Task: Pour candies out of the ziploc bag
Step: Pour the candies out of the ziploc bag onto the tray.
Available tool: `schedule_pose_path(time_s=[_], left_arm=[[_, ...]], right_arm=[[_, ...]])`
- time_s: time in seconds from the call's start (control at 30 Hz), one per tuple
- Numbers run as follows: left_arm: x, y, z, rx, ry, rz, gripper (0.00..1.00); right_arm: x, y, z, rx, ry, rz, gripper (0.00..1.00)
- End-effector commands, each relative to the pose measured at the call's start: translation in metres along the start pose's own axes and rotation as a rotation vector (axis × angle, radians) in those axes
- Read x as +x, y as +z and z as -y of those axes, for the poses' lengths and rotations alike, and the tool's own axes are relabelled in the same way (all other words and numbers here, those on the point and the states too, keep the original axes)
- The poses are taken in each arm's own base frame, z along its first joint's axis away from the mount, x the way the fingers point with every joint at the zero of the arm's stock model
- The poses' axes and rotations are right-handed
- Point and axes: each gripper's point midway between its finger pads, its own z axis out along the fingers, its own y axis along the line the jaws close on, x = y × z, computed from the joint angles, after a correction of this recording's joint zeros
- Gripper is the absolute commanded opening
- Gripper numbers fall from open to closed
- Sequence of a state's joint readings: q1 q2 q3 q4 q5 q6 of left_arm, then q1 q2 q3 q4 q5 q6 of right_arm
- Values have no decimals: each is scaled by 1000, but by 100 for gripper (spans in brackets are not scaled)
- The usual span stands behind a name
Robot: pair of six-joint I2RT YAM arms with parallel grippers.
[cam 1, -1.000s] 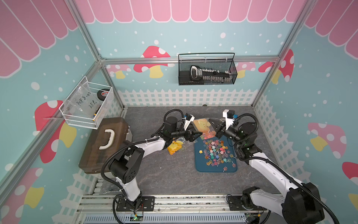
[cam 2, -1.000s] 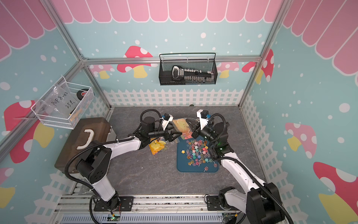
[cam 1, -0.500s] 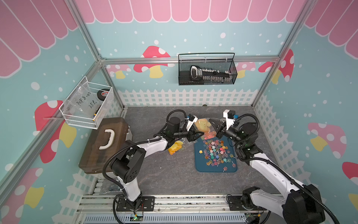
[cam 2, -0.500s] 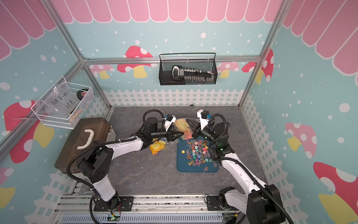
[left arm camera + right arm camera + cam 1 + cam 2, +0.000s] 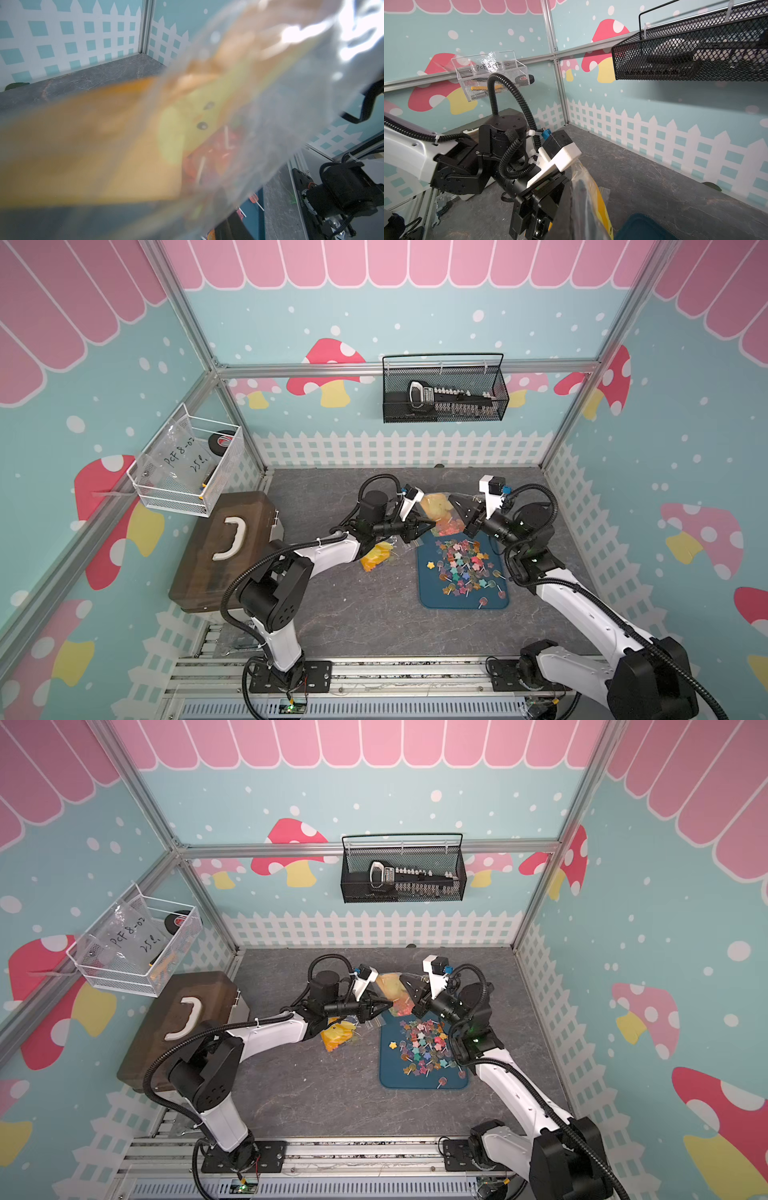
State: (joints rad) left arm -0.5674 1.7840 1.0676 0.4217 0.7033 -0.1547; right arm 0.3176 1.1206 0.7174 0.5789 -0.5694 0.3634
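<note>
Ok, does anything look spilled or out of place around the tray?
The candies lie on the tray, none visibly spilled off it. One oddity: a yellow packet lies on the table beside the tray, apart from the bag held over the tray's far end.

In your left wrist view the ziploc bag [image 5: 228, 108] is a blur with its candies [image 5: 207, 158] barely resolved; the right wrist view's edge crops the blue tray [image 5: 641, 227].
</note>
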Motion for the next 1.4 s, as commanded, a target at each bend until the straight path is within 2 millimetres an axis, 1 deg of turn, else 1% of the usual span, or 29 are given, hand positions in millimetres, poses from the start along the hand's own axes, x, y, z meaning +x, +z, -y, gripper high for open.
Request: schedule_pose_path(time_s=[0.0, 0.07, 0.2, 0.3, 0.37, 0.47, 0.57, 0.63, 0.73, 0.9, 1.03, 1.13, 1.17, 1.3, 1.37], left_arm=[[-20, -4, 6, -9, 7, 32, 32], [-24, -5, 7, -13, 9, 44, 34], [-33, -9, 11, -11, 22, 70, 42], [-35, -8, 13, -4, 22, 70, 41], [-34, -6, 15, 5, 24, 62, 36], [-30, -3, 17, 17, 23, 43, 20], [-29, -2, 17, 18, 17, 44, 9], [-30, -3, 16, 8, 16, 47, 7], [-32, -6, 16, -6, 23, 49, 0], [-39, -14, 18, -44, 45, 49, 0], [-53, -28, 19, -124, 95, 53, 0], [-60, -36, 21, -179, 152, 39, 0], [-62, -37, 23, -190, 176, 28, 0], [-58, -32, 29, -227, 247, -56, 0], [-54, -29, 27, -244, 255, -85, 0]], right_arm=[[-26, -3, -7, -18, -59, 63, 0], [-25, -2, -8, -20, -58, 61, 0], [-24, -2, -8, -22, -57, 59, 0], [-24, -2, -8, -23, -56, 57, 0], [-24, -2, -8, -23, -57, 58, 0], [-24, -2, -8, -22, -59, 58, 0], [-23, -2, -7, -19, -61, 54, 0], [-23, -2, -7, -19, -62, 51, 0], [-21, -2, -7, -16, -62, 46, 0], [-16, -3, -1, 13, -60, 35, 0], [-4, -5, 18, 118, -35, 15, 0], [8, -6, 28, 167, -17, -3, 0], [11, -6, 30, 172, -10, -9, 0], [30, -3, 39, 200, 23, -38, 0], [39, -2, 42, 207, 32, -46, 0]])
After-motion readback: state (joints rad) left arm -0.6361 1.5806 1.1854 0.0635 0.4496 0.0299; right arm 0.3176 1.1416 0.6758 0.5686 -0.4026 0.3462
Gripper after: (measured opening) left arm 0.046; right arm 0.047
